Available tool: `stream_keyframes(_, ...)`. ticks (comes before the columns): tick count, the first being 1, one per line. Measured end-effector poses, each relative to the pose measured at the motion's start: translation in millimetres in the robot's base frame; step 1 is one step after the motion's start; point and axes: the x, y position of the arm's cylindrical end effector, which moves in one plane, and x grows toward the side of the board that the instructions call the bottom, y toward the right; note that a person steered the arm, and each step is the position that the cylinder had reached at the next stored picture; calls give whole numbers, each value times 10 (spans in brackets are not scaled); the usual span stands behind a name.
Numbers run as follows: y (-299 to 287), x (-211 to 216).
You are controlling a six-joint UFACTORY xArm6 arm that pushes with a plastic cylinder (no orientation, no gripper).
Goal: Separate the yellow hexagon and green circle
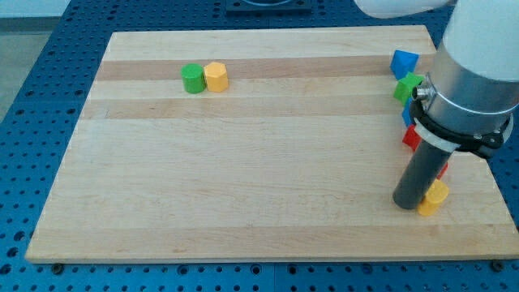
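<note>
Yellow hexagon (216, 76) touching round green circle (193, 79)

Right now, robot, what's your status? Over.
My tip low at view's right, beside a yellow block. Yellow hexagon and green circle touching, far upper left. Wooden board between open.

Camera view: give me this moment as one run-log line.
tip: view's lower right, beside yellow block | green circle and yellow hexagon: touching, view's upper left | tip far from pair | separation: not done
</note>
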Motion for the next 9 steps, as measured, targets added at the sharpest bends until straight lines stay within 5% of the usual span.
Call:
stream_keyframes(4,-133,-99)
stream_keyframes(9,-1651,-2186)
